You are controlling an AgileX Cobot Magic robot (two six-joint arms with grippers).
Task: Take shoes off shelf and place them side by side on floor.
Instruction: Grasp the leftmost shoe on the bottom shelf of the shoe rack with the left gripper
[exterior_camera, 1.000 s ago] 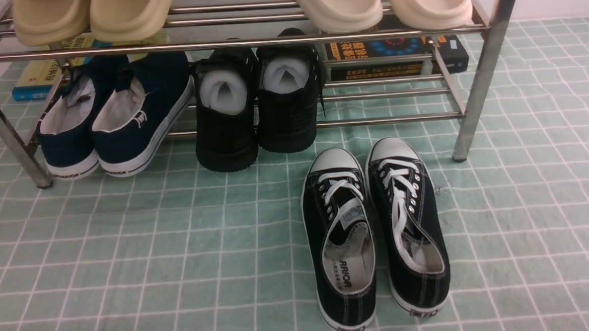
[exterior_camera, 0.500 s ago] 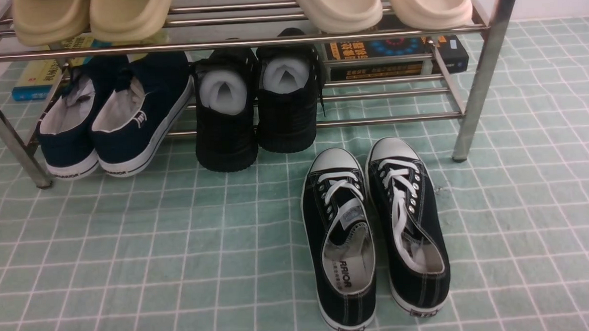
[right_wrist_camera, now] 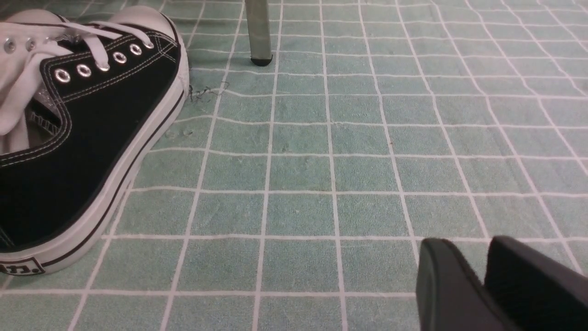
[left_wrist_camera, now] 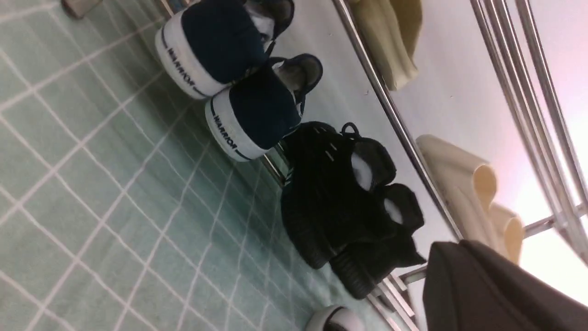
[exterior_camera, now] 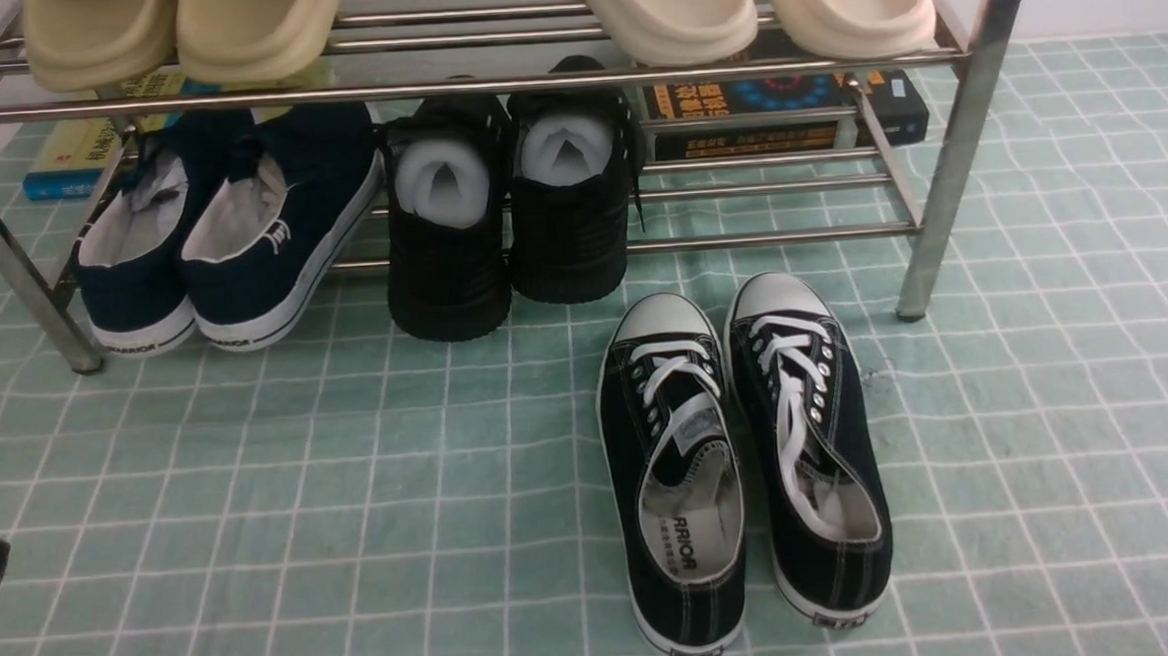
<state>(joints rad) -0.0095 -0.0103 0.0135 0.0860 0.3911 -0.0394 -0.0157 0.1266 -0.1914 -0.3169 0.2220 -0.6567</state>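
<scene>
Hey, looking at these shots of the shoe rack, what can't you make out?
- Navy blue canvas slip-on shoes: toes hidden beneath upper bars of the silver metal tube shelf, front view.
- Right gripper: cut off by its wrist view's corner; jaw gap unclear.
- Left gripper: just a dark blurred mass, cropped in its wrist view.
- Books behind the shelf: titles too small, front view.

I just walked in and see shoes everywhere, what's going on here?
A two-armed robot is unloading a shoe shelf. The black lace-up sneakers sit side by side on the floor. The navy slip-ons are on the lower tier, untouched. The left gripper is shut and empty, short of them; the right gripper hangs low beside the sneakers, holding nothing.
</scene>
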